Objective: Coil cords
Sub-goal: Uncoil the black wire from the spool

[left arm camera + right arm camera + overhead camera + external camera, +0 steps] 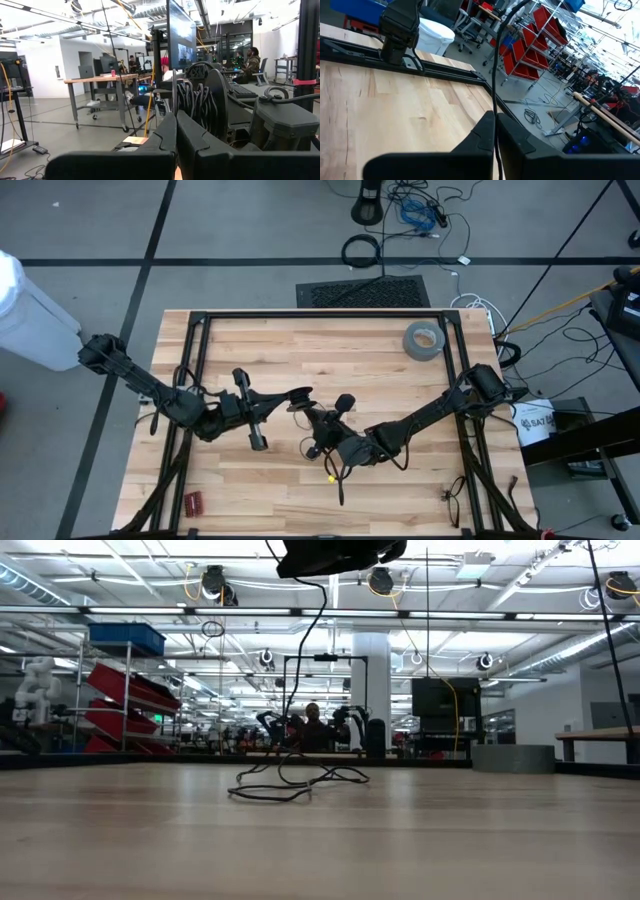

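Two dark robot arms reached inward from opposite sides and met near the middle of the work area. The left arm stretched from the left edge, its wrist level, and the left gripper (300, 395) pointed toward the other arm with its fingers (167, 137) pressed together. The right arm angled in from the right edge, bent low, and the right gripper (310, 448) had its fingers (482, 131) nearly closed.

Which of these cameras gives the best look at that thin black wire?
The low view: the wire lies in loose loops on the table, with a strand rising upward. The right wrist view shows one strand pinched in the right gripper. From above it is barely visible; the left wrist view does not clearly show it.
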Robot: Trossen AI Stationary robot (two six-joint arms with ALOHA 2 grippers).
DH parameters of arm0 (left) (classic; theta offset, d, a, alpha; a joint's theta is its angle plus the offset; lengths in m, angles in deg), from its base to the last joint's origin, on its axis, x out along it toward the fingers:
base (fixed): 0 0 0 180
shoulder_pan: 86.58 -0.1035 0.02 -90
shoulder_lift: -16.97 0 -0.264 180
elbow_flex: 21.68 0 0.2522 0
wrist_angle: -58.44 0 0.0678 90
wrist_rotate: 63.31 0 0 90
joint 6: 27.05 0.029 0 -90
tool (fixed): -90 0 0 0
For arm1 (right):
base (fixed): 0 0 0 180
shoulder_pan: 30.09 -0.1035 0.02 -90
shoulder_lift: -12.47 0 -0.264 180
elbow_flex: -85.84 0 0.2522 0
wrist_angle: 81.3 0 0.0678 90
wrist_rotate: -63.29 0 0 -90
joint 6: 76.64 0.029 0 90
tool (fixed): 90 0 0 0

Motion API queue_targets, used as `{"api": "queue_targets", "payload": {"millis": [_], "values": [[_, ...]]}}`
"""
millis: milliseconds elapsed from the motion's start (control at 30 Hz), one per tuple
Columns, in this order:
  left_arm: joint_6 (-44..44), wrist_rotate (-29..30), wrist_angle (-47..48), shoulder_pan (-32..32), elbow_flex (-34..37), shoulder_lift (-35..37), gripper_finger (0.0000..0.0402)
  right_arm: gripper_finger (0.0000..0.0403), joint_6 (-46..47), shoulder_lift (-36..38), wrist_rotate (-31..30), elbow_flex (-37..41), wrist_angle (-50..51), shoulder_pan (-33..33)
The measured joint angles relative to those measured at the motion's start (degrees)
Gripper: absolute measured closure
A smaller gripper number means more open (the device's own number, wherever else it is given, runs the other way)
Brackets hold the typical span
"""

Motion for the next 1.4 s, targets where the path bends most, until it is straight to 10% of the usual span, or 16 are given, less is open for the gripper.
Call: {"api": "queue_targets", "payload": {"millis": [533,1400], "values": [[0.0,0.0,0.1,0.0,0.0,0.0,0.0401,0.0317,0.5,0.0,0.1,0.0,-0.1,0.4],[0.0,0.0,0.6,-0.1,0.0,-0.2,0.0401,0.0402,-0.2,0.0,2.9,-3.1,0.5,-1.2]]}}
